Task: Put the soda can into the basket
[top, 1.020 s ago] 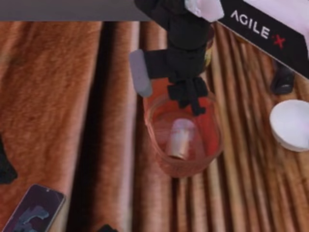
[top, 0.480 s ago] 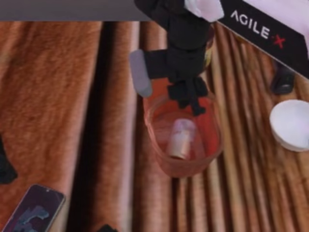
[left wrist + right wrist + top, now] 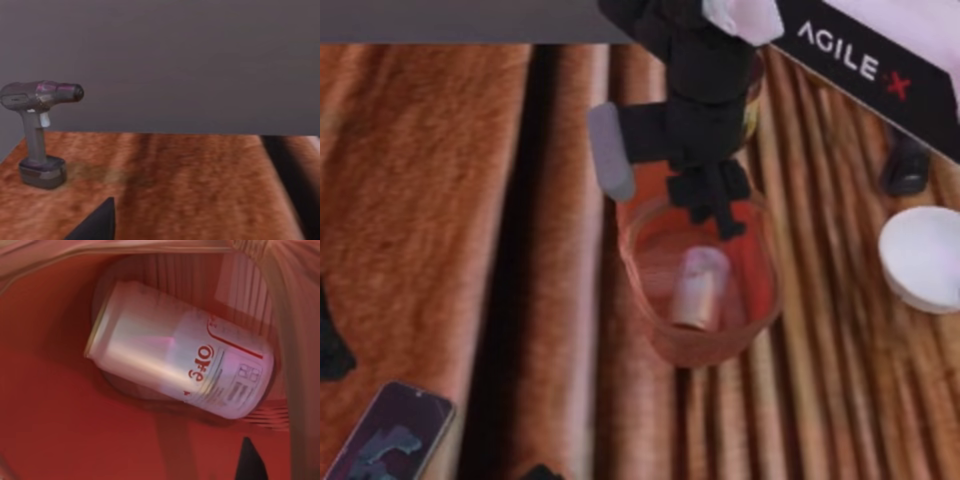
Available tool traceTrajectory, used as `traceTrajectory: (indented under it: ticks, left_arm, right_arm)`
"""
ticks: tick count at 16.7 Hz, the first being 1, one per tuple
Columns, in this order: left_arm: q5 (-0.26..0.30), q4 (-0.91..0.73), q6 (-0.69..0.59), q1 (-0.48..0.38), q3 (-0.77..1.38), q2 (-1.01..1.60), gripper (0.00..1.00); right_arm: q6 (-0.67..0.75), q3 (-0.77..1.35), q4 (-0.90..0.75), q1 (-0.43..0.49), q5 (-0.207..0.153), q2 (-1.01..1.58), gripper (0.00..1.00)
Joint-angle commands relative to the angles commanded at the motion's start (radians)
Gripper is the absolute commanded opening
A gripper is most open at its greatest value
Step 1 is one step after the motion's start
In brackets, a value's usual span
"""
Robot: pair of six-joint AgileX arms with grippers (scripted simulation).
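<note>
At the near edge of the tabletop point(image 3: 440, 200) a phone point(image 3: 390, 435) is lying on the left. Farther in, the soda can point(image 3: 697, 288) is lying tilted on its side inside the basket point(image 3: 760, 300), free of any grip. Just behind it, the right gripper point(image 3: 715, 205) is hovering over the basket's far rim; I cannot tell how its jaws are standing. The white bowl point(image 3: 920, 258) is sitting to the right.

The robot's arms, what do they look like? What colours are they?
The right arm has a black panel with white AGILE lettering and a red X, and pale pink-white casing. Its wrist is chunky black with a grey rounded block, ending in the black right gripper. The left arm shows only dark tips.
</note>
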Motion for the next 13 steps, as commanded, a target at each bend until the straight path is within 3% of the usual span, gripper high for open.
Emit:
traceTrajectory:
  ticks: [4,13]
  left_arm:
    - [0.0,0.0,0.0,0.0,0.0,0.0,1.0]
    - [0.0,0.0,0.0,0.0,0.0,0.0,1.0]
  right_arm:
    - [-0.005,0.018,-0.017,-0.002,0.0,0.005,0.0]
    - [-0.035,0.274,-0.237,-0.028,0.001,0.037,0.0]
